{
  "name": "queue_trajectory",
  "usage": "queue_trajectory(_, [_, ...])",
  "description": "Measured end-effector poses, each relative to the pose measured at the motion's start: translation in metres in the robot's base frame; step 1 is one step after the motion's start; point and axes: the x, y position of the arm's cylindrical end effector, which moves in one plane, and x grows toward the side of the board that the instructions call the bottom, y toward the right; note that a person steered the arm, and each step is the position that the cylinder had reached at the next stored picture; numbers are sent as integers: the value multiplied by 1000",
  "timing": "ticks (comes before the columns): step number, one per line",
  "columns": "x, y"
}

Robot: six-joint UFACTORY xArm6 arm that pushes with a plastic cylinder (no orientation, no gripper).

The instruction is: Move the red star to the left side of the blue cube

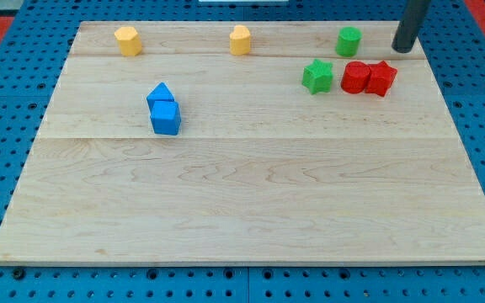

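Approach step, by my reading; no contact with the target yet. My tip (403, 49) stood at the far right of the surface (251, 202), just beyond and slightly right of the two red blocks, touching neither. No pincer on this rig: only a plain dark rod, holding nothing.

Red star (381, 78) lay far right, pressed against a rounder red block (355, 77) on its left. Green star (317, 77) just left of that pair; green cylinder (349, 40) beyond it. Blue cube (165, 119) sat left of centre, touching a blue pointed block (160, 93) on its far side. Two yellow blocks (127, 40) (240, 39) along the far edge.

Next move, as I judge: get to the star's right side, push it leftward, steering it near of the red and green neighbours, then up to the cube's right side.

Blocks looked smooth, matte, brightly coloured. Surface was pale wood, visible grain, plank seams.
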Motion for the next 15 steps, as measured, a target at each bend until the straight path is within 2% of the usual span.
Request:
queue_trajectory(1, [31,-45])
queue_trajectory(3, [81,26])
queue_trajectory(4, [116,-13])
queue_trajectory(5, [134,-111])
queue_trajectory(6, [153,-83])
queue_trajectory(7, [152,-54])
queue_trajectory(8, [193,-39])
queue_trajectory(9, [212,-111])
queue_trajectory(10, [245,-127])
queue_trajectory(11, [239,-205])
queue_trajectory(12, [207,-299])
queue_trajectory(13, [204,-274])
queue_trajectory(14, [185,-285])
queue_trajectory(15, [185,-286])
